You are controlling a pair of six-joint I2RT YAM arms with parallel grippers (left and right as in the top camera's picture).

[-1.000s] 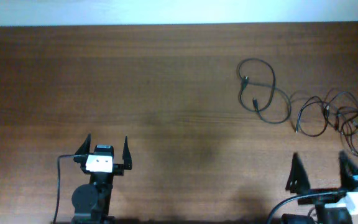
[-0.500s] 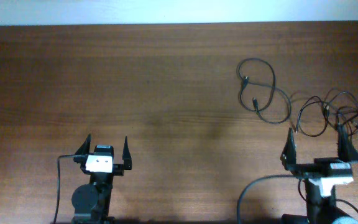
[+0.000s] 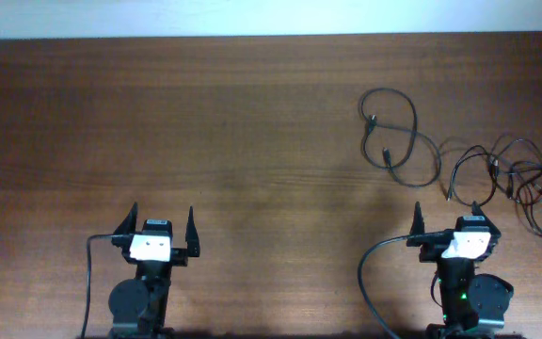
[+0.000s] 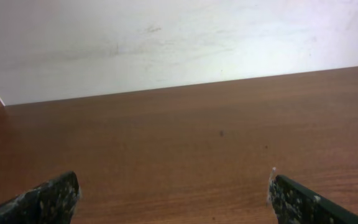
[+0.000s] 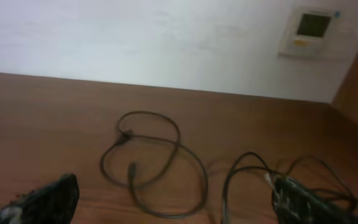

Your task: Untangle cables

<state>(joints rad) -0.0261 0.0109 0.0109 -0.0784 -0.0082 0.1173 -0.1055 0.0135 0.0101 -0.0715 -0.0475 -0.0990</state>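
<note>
I read left gripper [image 3: 162, 213] fingers wide apart, nothing between. Right gripper [image 3: 447, 211] fingers apart, empty. Cables [image 3: 511, 179] on table [image 3: 252, 122], ahead-right of right fingertips, untouched.

- We see a dark reddish-brown wooden table [image 3: 252, 113], streaked with fine lengthwise grain.
- The thin corded cables [image 3: 520, 179] look plain black to us.
- The left gripper [image 3: 163, 212] and the right gripper [image 3: 446, 212] have black fingers [image 4: 48, 199] flecked with pale specks, with a white block behind them.
- We note a plain white wall [image 4: 166, 43], bearing a cream plastic panel [image 5: 312, 31] with a dark screen and a yellow label.
- A small green light [image 3: 460, 296] glows on the right arm's black base.
</note>
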